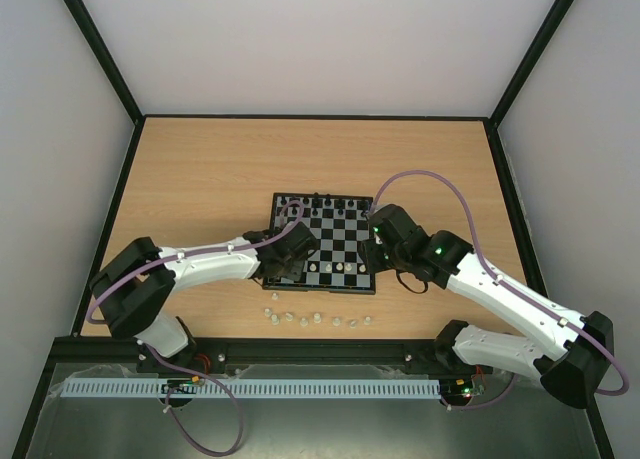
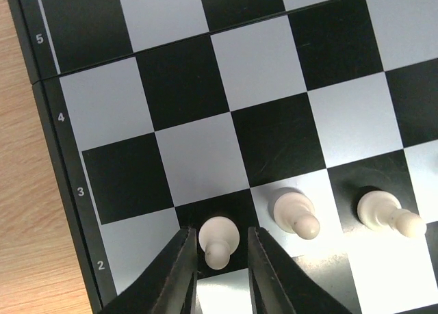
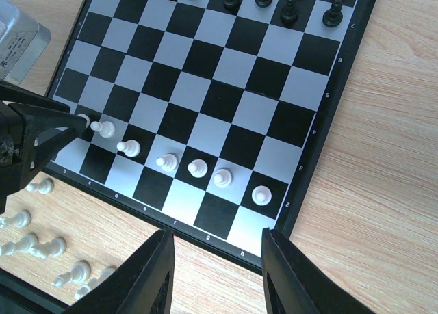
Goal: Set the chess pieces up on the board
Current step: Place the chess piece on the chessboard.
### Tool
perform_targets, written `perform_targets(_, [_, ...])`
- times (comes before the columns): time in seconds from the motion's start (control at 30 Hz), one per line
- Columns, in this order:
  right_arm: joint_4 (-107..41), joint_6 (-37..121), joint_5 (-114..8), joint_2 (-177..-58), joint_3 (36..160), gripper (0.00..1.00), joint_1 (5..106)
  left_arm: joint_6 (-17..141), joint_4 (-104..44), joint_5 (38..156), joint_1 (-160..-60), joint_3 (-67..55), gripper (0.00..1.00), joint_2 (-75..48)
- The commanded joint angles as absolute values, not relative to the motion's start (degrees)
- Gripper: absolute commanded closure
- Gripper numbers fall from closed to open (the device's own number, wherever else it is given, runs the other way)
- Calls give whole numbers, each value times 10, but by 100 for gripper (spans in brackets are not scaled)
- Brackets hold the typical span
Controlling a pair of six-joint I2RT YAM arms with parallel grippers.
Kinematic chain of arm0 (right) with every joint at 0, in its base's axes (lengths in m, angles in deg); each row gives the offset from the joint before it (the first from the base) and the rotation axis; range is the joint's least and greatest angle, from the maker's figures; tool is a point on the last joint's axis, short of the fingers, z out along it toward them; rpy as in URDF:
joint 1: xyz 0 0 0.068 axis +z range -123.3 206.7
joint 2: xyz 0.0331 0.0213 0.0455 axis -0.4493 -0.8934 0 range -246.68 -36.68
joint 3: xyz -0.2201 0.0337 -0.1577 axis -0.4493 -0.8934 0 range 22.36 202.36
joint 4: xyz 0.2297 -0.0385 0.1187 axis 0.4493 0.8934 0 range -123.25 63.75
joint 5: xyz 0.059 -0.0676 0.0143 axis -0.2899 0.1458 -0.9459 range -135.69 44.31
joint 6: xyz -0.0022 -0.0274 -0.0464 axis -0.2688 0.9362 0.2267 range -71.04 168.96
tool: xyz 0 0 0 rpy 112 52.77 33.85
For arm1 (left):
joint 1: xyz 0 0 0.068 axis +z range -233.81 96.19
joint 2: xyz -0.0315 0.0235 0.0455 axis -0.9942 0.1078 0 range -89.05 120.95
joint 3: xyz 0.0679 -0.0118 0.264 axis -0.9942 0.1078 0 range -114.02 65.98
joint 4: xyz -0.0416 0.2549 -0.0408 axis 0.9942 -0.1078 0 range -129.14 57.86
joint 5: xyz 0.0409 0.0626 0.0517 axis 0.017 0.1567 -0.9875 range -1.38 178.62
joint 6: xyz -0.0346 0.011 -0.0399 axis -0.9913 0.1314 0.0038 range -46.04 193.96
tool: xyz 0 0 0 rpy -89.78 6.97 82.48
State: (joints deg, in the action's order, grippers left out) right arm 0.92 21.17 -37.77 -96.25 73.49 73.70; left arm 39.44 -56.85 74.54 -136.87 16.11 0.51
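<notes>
1. The board (image 3: 233,98) lies slantwise, with black chessmen (image 3: 291,9) along its far row
2. Seven white pawns (image 3: 197,167) stand in one line near its near edge
3. The left gripper (image 3: 76,122) reaches in at the leftmost pawn
4. More loose white pieces (image 3: 31,244) lie on the wooden table (image 3: 383,191)
5. The right gripper (image 3: 217,235) hangs spread wide over the near rim

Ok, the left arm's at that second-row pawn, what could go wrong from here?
The left gripper has its jaws close around the pawn; if it sticks to one, pulling away could tip it. The neighbouring pawn stands just beside one jaw, so opening wide might knock it. Loose white pieces lie beside the board, at its near edge, where a low arm could sweep them.
</notes>
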Motion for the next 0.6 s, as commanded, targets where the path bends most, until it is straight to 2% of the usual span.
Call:
perform_targets(0.0, [14, 214, -376, -960, 728, 64, 742, 398, -567, 746, -1365, 150, 74, 11])
perform_targets(0.17, [15, 213, -374, -959, 727, 64, 744, 392, -578, 741, -1366, 149, 71, -9])
perform_targets(0.4, [14, 212, -373, -960, 727, 64, 746, 346, -639, 723, -1394, 171, 54, -108])
perform_targets(0.57, [13, 213, -375, -960, 727, 64, 747, 280, -656, 723, -1435, 218, 51, -153])
